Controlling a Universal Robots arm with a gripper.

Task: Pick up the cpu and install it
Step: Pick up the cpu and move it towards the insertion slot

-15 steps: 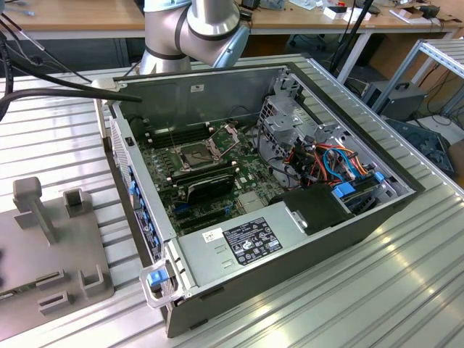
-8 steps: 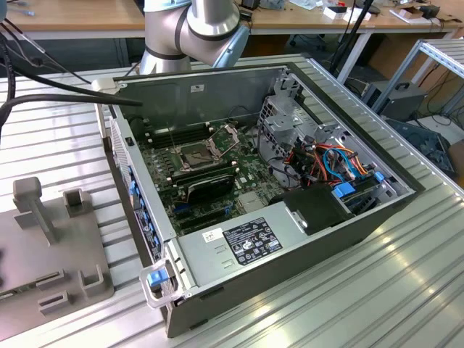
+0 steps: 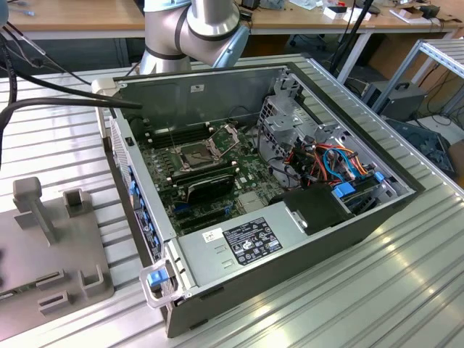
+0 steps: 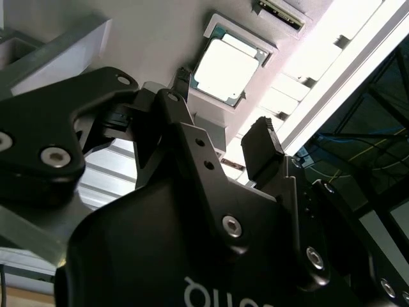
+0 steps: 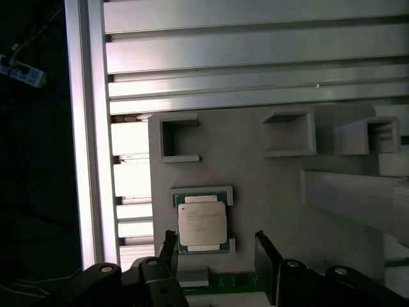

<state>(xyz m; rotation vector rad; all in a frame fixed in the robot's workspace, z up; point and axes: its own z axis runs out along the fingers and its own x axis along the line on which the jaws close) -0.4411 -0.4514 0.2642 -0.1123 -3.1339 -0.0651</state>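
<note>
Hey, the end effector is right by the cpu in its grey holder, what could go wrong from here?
One: the cpu lies nearer one finger of the open end effector than the other, so closing may shove or tilt it. Two: the grey holder has raised lips along two cpu edges, where a fingertip might catch.
</note>
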